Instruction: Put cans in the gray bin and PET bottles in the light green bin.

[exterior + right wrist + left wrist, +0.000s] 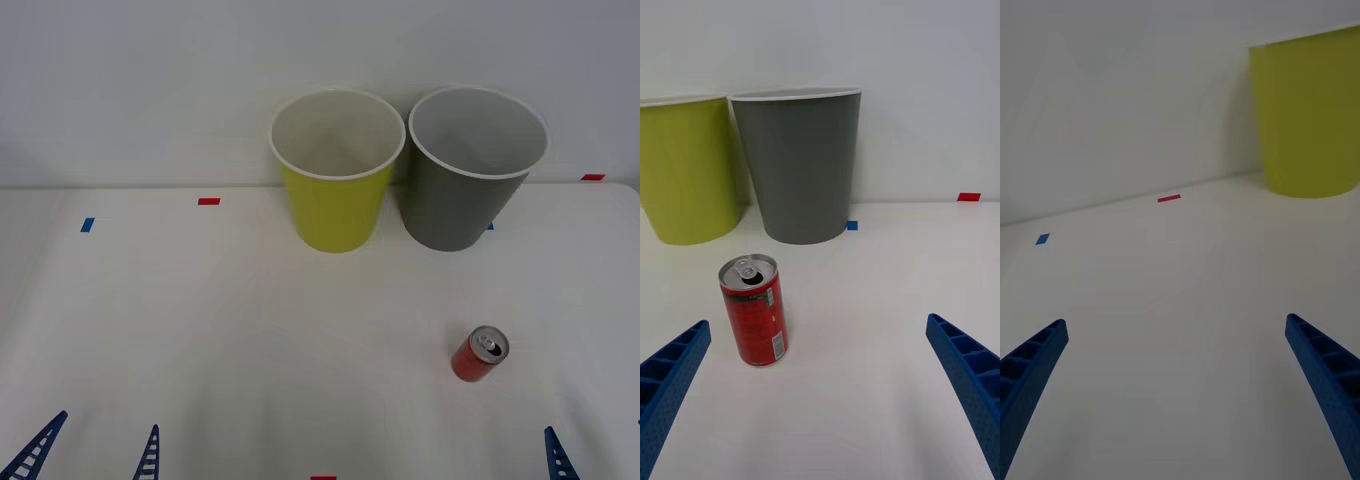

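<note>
Red can (480,354) stands upright on the tabletop (200,330), ahead of the right gripper (820,390), fingers spread, empty. Gray bin (470,170) and light green bin (336,170) stand behind. Left gripper (95,450) likewise spread, empty.

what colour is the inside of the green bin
White, like its rim; the green bin shows this best in the front view.

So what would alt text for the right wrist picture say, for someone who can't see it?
A small red can stands upright on a white table, ahead of the right gripper, whose blue fingers are spread wide open. Behind it, a gray bin and a yellow-green bin stand side by side against a white wall.
</note>
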